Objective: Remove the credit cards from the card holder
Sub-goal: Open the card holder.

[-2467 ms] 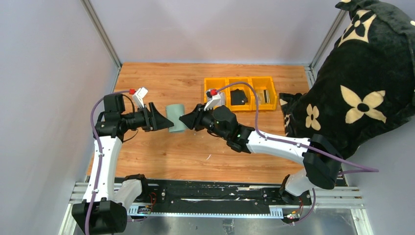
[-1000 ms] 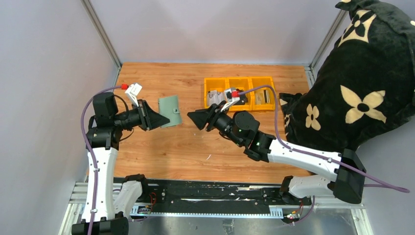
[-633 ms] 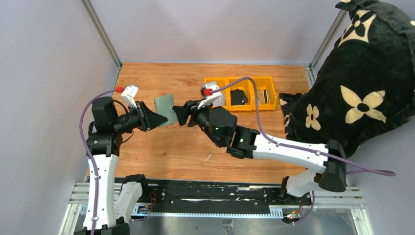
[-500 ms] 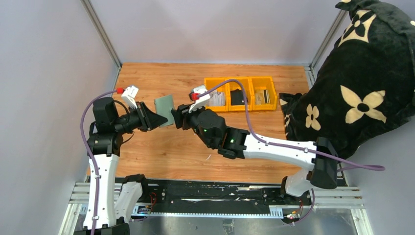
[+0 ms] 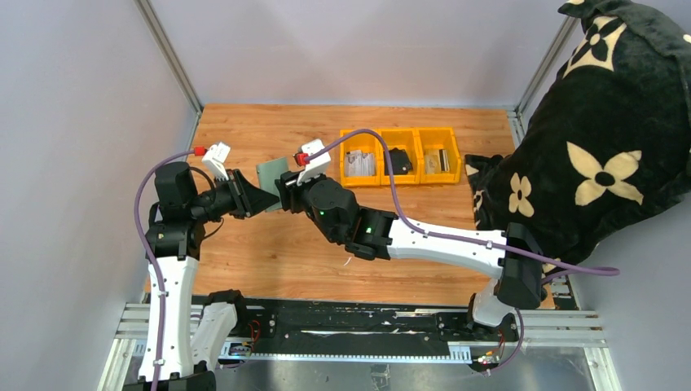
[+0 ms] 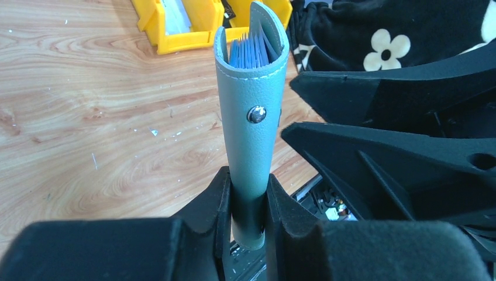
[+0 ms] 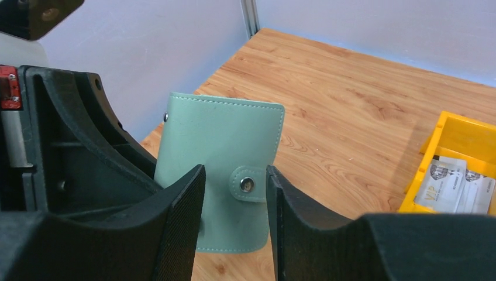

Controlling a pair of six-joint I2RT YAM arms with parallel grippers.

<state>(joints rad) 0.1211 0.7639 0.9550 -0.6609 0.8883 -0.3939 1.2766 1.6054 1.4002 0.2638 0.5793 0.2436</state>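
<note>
The card holder (image 5: 273, 172) is a pale grey-green wallet held upright above the wood table. My left gripper (image 5: 266, 199) is shut on its lower edge; the left wrist view shows the fingers clamped on it (image 6: 249, 206), with its snap stud and bluish inner pocket edges (image 6: 248, 51) at the top. My right gripper (image 5: 284, 190) is open and empty, just right of the holder. In the right wrist view the holder (image 7: 219, 132) and its snap tab show between the spread fingers (image 7: 234, 202). Silvery-grey cards (image 7: 450, 182) lie in the left yellow bin. No plain black card shows.
A row of three yellow bins (image 5: 399, 130) stands at the back right; the middle one holds a bulky black lump (image 5: 398, 160). A black cloth with cream flowers (image 5: 603, 147) covers the right side. A purple-grey wall stands close on the left.
My right arm has drawn back from the card holder and returned to it, its jaws open. My left gripper has taken the holder from my right gripper and now holds it still.
</note>
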